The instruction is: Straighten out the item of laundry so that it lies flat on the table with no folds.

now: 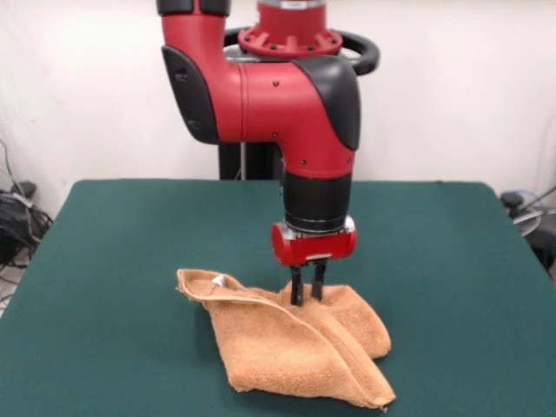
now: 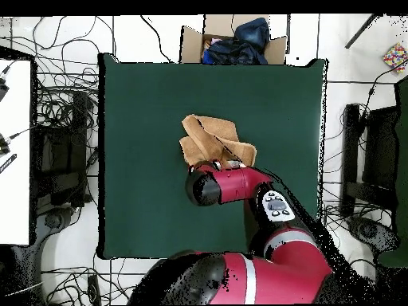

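Observation:
The orange-tan towel [image 1: 295,343] lies crumpled in the near middle of the green table [image 1: 130,252]. A raised fold runs from its white label [image 1: 218,281] to the near right corner. My gripper [image 1: 307,298] points straight down at the towel's far edge. Its black fingers [image 1: 296,287] stand wide open at the cloth. In the overhead view the towel [image 2: 209,137] shows bunched near the table's [image 2: 143,119] centre, and the red arm [image 2: 231,185] hides the gripper and the towel's lower edge.
A cardboard box [image 2: 191,40] holding dark clothes stands just beyond the table's far edge in the overhead view. Cables and equipment lie on the floor on both sides. The robot's pedestal [image 1: 252,161] stands at the table's far side.

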{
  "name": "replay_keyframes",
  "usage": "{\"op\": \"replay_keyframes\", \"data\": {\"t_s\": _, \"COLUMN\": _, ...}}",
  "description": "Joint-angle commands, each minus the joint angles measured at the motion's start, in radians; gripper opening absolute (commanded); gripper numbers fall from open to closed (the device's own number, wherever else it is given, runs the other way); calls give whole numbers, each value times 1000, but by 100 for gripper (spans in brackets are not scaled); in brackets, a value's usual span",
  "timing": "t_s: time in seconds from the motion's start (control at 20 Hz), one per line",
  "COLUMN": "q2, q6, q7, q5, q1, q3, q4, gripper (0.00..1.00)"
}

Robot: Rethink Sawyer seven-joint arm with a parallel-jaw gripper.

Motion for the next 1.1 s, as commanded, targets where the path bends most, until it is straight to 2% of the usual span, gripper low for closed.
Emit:
{"op": "replay_keyframes", "data": {"t_s": 0.05, "q2": 98, "q6": -62, "q7": 191, "q5": 37, "q1": 23, "q3": -19, "q4": -49, "gripper": 0}}
{"op": "replay_keyframes", "data": {"t_s": 0.45, "q2": 98, "q6": -100, "q7": 232, "q5": 79, "q1": 57, "q3": -64, "q4": -21, "gripper": 0}}
{"op": "replay_keyframes", "data": {"t_s": 0.7, "q2": 81, "q6": -81, "q7": 214, "q5": 94, "q1": 48, "q3": -49, "q4": -8, "gripper": 0}}
{"op": "replay_keyframes", "data": {"t_s": 0.8, "q2": 14, "q6": -35, "q7": 197, "q5": 102, "q1": 35, "q3": -24, "q4": 29, "gripper": 0}}
{"op": "replay_keyframes", "data": {"t_s": 0.95, "q2": -181, "q6": 104, "q7": 156, "q5": 145, "q1": 5, "q3": 32, "q4": 113, "gripper": 0}}
{"op": "replay_keyframes", "data": {"t_s": 1.1, "q2": -304, "q6": 237, "q7": 113, "q5": 208, "q1": -30, "q3": 85, "q4": 159, "gripper": 0}}
